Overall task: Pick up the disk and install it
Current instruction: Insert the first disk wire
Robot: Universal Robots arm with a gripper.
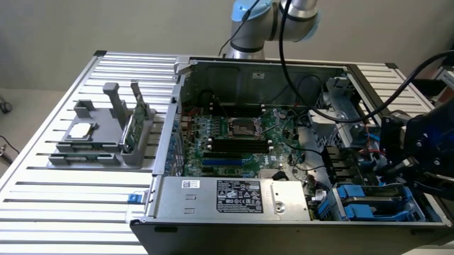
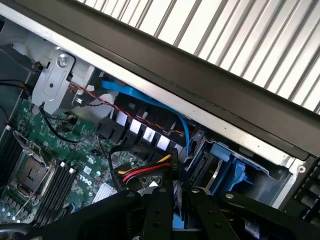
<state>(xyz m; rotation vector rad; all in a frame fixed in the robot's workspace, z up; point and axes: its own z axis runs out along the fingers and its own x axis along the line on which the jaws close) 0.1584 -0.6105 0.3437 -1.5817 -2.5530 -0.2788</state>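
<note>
My black gripper (image 1: 405, 169) hangs over the exterior view's right end of the open computer case (image 1: 163, 159), just above the blue drive bay (image 1: 369, 204). In the wrist view its two fingers (image 2: 155, 210) stand close together, shut on the black connector end of the red, yellow and black cables. No disk is seen between the fingers. The blue drive bay (image 2: 227, 170) lies just past the fingertips, against the case wall.
A motherboard (image 1: 234, 138) fills the case floor, with a power supply (image 1: 234, 196) along the near side. Red, yellow and black cables (image 2: 145, 172) and a blue cable (image 2: 150, 102) run close to the bay. A grey fixture (image 1: 99, 143) stands on the slatted table (image 1: 57, 202).
</note>
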